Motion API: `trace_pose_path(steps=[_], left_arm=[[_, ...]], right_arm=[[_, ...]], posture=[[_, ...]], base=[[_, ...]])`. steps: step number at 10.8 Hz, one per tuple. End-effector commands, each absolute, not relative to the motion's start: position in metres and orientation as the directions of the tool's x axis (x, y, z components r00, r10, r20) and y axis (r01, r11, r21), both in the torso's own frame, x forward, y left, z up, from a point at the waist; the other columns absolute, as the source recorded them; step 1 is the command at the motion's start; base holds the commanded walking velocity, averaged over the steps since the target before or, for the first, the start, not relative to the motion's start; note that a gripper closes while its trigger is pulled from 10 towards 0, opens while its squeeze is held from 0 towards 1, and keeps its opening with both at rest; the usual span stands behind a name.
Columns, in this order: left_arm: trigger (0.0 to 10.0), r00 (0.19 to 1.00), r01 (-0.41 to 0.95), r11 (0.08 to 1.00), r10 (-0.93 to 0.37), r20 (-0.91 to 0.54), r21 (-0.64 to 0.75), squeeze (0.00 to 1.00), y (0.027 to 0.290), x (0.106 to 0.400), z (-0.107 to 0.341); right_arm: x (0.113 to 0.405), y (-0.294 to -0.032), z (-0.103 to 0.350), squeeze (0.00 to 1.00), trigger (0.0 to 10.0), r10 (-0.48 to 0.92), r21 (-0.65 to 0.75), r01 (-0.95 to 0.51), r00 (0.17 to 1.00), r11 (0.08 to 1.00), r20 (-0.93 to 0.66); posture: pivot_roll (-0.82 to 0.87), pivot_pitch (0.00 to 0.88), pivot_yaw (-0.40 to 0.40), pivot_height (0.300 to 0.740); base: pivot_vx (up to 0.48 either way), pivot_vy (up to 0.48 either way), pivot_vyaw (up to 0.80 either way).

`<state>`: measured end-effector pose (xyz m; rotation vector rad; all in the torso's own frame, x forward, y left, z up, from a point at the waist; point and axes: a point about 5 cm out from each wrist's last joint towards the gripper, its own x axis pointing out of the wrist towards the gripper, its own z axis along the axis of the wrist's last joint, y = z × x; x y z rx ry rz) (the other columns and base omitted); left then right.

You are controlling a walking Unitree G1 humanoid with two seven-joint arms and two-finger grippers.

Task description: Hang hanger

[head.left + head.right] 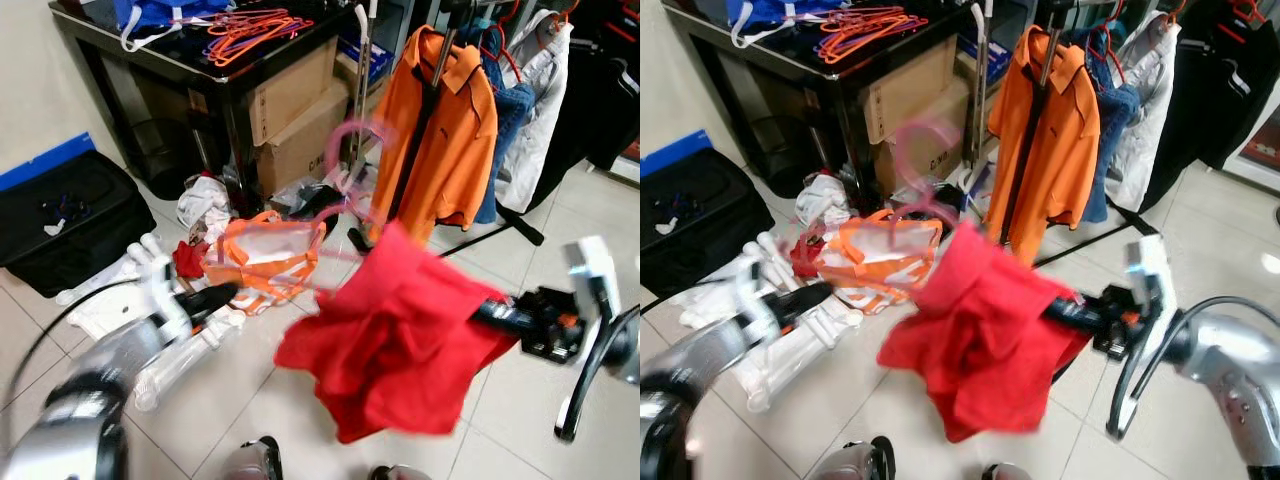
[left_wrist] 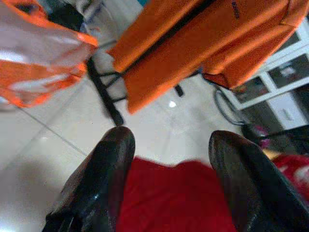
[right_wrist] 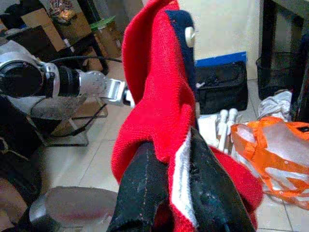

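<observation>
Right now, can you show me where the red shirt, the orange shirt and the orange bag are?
red shirt [image 1: 395,340], left eye view, middle of the cloth
orange shirt [image 1: 455,140], left eye view, chest
orange bag [image 1: 265,255], left eye view, clear front panel

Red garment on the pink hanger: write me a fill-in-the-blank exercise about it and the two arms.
1. The right gripper is shut on the ____ garment.
2. The hook of the pink hanger points toward the rack where an ____ shirt hangs.
3. The left gripper has its fingers ____.

Missing words: red; orange; open
</observation>
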<state>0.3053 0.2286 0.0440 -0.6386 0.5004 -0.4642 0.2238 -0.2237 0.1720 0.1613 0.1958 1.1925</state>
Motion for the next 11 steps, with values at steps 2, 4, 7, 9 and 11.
trace_pose_path(steps=[2, 4, 7, 9, 11], left_arm=[[10.0, 0.76, 0.228, 0.661, -0.58, -0.294, -0.714, 0.0, 0.21, 0.31, 0.044], [10.0, 0.75, 0.217, 0.628, -0.597, -0.284, -0.748, 0.0, 0.194, 0.313, 0.043], [10.0, 0.709, 0.293, 0.534, -0.678, -0.194, -0.793, 0.0, 0.166, 0.319, 0.052], [10.0, 0.611, 0.355, 0.513, -0.76, -0.222, -0.782, 0.0, 0.159, 0.305, 0.048], [10.0, 0.559, 0.392, 0.513, -0.792, -0.245, -0.764, 0.0, 0.162, 0.295, 0.047]], right_arm=[[0.217, -0.211, 0.194, 0.0, 0.0, 0.959, 0.147, -0.948, 0.284, 0.284, -0.021], [0.212, -0.199, 0.203, 0.0, 0.0, 0.972, 0.117, -0.965, 0.237, 0.235, 0.001], [0.205, -0.191, 0.21, 0.0, 0.0, 0.977, 0.104, -0.972, 0.214, 0.211, 0.02], [0.204, -0.194, 0.206, 0.0, 0.0, 0.973, 0.125, -0.965, 0.231, 0.229, 0.004], [0.204, -0.195, 0.206, 0.0, 0.0, 0.973, 0.125, -0.966, 0.229, 0.228, -0.007]], posture=[[-0.18, 0.113, 0.023, 0.74], [-0.19, 0.117, 0.028, 0.74], [-0.21, 0.127, 0.027, 0.74], [-0.21, 0.136, 0.025, 0.74], [-0.21, 0.138, 0.021, 0.74]], base=[[0.0, 0.0, 0.0], [0.0, 0.0, 0.0], [0.0, 0.0, 0.0], [0.0, 0.0, 0.0], [0.0, 0.0, 0.0]])
